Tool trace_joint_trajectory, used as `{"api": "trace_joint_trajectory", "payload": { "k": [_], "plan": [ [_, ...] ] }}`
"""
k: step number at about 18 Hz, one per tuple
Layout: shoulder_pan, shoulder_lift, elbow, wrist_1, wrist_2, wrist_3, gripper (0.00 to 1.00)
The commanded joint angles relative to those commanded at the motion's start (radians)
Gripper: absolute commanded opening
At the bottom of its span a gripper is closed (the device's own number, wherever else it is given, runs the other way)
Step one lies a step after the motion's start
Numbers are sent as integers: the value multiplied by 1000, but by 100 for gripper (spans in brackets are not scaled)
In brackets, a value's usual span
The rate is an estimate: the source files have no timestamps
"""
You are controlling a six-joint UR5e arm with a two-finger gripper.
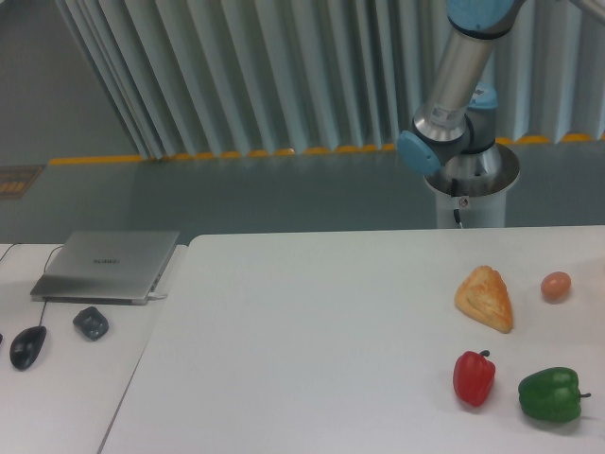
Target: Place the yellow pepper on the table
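The yellow pepper is out of view in the camera view. The white table (pixel 312 340) fills the lower middle and right. Only the arm's lower links (pixel 454 95) show at the top right, rising out of the frame. The gripper is not in view.
On the table's right side lie an orange-tan bread wedge (pixel 485 297), a small brownish egg (pixel 556 286), a red pepper (pixel 474 377) and a green pepper (pixel 549 394). The adjoining desk at the left holds a laptop (pixel 107 265), a black mouse (pixel 28 346) and a small dark object (pixel 91 323).
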Motion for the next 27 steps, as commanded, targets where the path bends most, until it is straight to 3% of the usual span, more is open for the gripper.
{"api": "trace_joint_trajectory", "payload": {
  "k": [13, 16, 17, 18, 23, 27],
  "plan": [
    [-6, -31, -6, 29, 2, 11, 100],
    [-6, -31, -12, 31, 2, 11, 80],
    [-6, -31, -12, 31, 2, 12, 48],
    [-6, -31, -12, 31, 2, 14, 43],
    [-12, -11, -3, 28, -2, 14, 40],
    [-63, 49, 31, 0, -8, 14, 40]
  ]
}}
